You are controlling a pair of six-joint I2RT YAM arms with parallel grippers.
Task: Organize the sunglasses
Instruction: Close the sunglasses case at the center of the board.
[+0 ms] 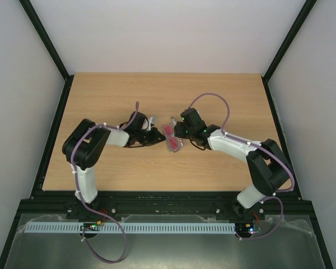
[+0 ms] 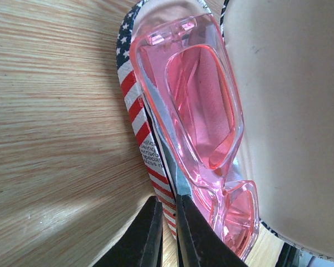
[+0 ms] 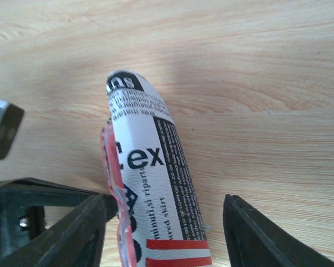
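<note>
Left claw point(image 2: 168, 201) pinches the case point(image 2: 134, 105) rim, nearly closed; right claw point(image 3: 166, 206) gapes astride it. Sunglasses point(image 2: 200, 111) lie inside, midway between the bench's point(image 1: 157, 95) side edges. Closing probably needs a slow fold and a steady left pinch.

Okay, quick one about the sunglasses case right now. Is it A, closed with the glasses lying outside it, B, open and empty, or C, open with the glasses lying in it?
C: in the left wrist view the pink sunglasses lie against the cream lining of the open case, with its flag-patterned shell beside them.
</note>
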